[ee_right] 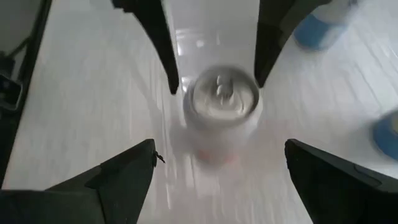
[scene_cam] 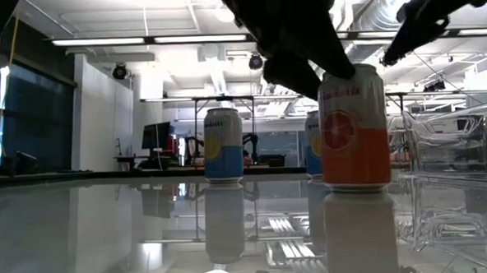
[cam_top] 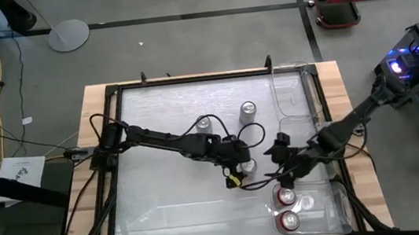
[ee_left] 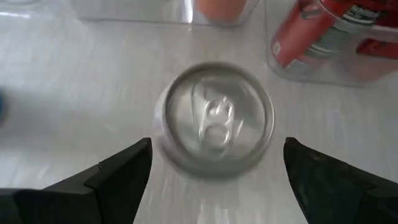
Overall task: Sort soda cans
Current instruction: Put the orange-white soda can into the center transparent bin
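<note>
An orange-and-white soda can (scene_cam: 354, 127) with a silver top (ee_left: 217, 118) stands upright on the table, right of centre (cam_top: 248, 165). My left gripper (cam_top: 239, 169) hovers over it, open, with one finger on either side of the top and a gap to each. My right gripper (cam_top: 279, 161) is open just to the can's right and faces it (ee_right: 221, 96). Two blue-and-white cans (cam_top: 205, 123) (cam_top: 248, 111) stand farther back. Two red cans (cam_top: 286, 196) (cam_top: 289, 220) sit in a clear bin.
A clear plastic bin (cam_top: 337, 198) holding the red cans sits at the table's near right. A second clear bin (cam_top: 294, 96) stands at the far right. A black frame (cam_top: 110, 145) runs around the work surface. The left half of the surface holds only my left arm and one blue-and-white can.
</note>
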Action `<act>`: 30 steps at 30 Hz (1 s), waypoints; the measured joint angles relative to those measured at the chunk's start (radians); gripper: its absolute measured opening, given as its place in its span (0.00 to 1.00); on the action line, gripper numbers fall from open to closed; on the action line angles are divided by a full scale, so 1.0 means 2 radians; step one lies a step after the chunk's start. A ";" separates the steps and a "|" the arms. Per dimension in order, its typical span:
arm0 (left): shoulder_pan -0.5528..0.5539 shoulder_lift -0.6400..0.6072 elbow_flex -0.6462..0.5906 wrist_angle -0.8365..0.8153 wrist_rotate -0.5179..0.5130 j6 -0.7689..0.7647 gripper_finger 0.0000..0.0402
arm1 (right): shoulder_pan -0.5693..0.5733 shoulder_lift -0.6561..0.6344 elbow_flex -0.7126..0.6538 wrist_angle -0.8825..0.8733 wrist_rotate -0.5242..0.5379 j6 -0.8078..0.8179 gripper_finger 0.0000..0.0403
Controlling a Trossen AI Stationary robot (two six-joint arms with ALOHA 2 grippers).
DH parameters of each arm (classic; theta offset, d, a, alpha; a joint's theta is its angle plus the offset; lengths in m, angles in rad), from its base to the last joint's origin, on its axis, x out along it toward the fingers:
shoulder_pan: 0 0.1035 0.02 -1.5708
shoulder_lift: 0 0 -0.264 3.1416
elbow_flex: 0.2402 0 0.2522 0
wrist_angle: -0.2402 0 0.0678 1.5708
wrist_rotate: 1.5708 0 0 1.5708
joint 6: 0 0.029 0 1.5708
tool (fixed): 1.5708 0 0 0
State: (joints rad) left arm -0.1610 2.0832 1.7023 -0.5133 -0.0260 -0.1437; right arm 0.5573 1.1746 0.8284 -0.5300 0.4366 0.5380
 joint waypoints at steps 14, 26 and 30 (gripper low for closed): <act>-0.067 -0.123 -0.095 -0.117 -0.189 -0.110 0.85 | -0.074 0.079 0.000 0.143 -0.092 -0.075 0.86; -0.091 -0.178 -0.236 -0.015 -0.227 -0.194 0.85 | -0.097 0.136 0.006 0.162 -0.065 -0.109 0.86; -0.093 -0.178 -0.239 -0.012 -0.228 -0.193 0.85 | -0.089 0.127 0.023 0.128 -0.078 -0.104 0.86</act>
State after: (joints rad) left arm -0.3470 1.7264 1.2247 -0.5381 -0.4824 -0.5306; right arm 0.3795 1.4293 0.8737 -0.2740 0.2799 0.3293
